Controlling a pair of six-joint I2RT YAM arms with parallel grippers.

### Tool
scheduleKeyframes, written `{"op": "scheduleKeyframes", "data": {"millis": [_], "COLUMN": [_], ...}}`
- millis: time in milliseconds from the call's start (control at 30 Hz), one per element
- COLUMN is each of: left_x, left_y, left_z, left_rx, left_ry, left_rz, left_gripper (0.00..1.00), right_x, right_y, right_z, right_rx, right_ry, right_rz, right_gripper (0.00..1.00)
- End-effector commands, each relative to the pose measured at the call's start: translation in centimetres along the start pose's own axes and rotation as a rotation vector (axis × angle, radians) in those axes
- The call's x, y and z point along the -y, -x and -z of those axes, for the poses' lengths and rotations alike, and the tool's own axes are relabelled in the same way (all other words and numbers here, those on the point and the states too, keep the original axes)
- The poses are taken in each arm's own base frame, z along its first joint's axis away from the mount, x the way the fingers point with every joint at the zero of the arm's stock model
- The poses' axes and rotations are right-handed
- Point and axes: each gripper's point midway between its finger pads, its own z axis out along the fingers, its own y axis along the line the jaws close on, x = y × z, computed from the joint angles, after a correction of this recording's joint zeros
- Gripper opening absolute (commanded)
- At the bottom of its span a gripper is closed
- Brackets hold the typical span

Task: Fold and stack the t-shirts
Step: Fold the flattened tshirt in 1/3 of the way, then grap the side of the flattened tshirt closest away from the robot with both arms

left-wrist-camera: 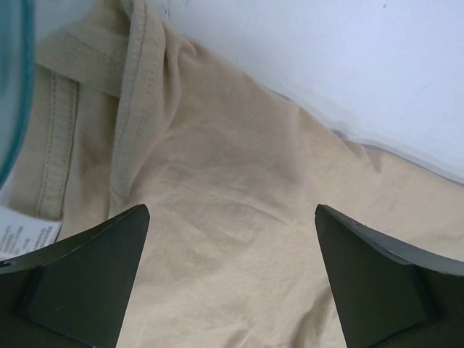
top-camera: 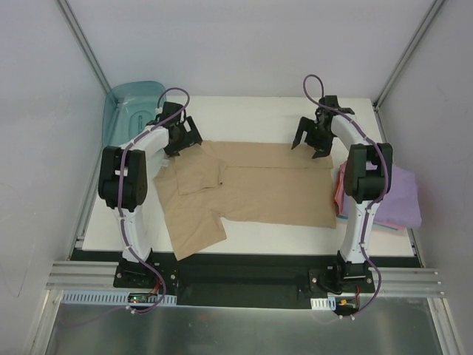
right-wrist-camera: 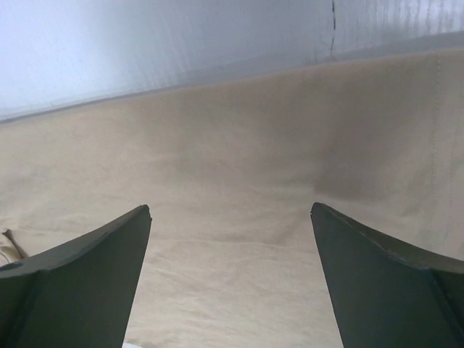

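The tan t-shirt [top-camera: 259, 188] lies flat across the middle of the white table, one sleeve folded in, another sticking out at the front left. My left gripper [top-camera: 181, 140] is open over the shirt's far left corner near the collar; the wrist view shows tan cloth [left-wrist-camera: 232, 217] between its spread fingers, empty. My right gripper [top-camera: 310, 140] is open over the shirt's far right corner, with cloth [right-wrist-camera: 232, 188] below it, empty. The folded lavender shirt [top-camera: 399, 196] lies at the right edge on the pink one [top-camera: 341, 194], partly hidden by my right arm.
A teal translucent tub [top-camera: 131, 103] stands at the far left corner, its rim showing in the left wrist view [left-wrist-camera: 14, 109]. White walls close in on the table [top-camera: 251, 118] on three sides. A white care label [left-wrist-camera: 29, 235] shows by the left finger.
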Motion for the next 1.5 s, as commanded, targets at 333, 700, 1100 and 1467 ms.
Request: {"op": "scheduleKeyframes", "data": {"millis": [333,700,1100,1467], "left_x": [-4.0,-15.5,-15.5,-14.0], "left_y": [-17.6,-32.1,-33.6,-31.4], "left_z": [15.6,23.2,19.5,17.3], "left_rx": [-0.037,-0.358,-0.294,-0.151], "left_ry": [0.052,0.367,0.384,0.356], "left_rz": [-0.1,-0.07,-0.022,-0.024], "left_gripper": [0.99,0.94,0.73,0.58], "right_x": [-1.5,0.1,0.9,1.1], "right_y": [-10.1,-12.7,-13.0,-13.1], "right_z": [11.6,11.9,11.0,10.7], "right_rx": [0.217,0.216,0.199,0.191], "right_ry": [0.081,0.059,0.03,0.023], "right_rz": [0.124,0.148,0.159,0.15], "right_gripper": [0.97,0.97,0.97,0.97]}}
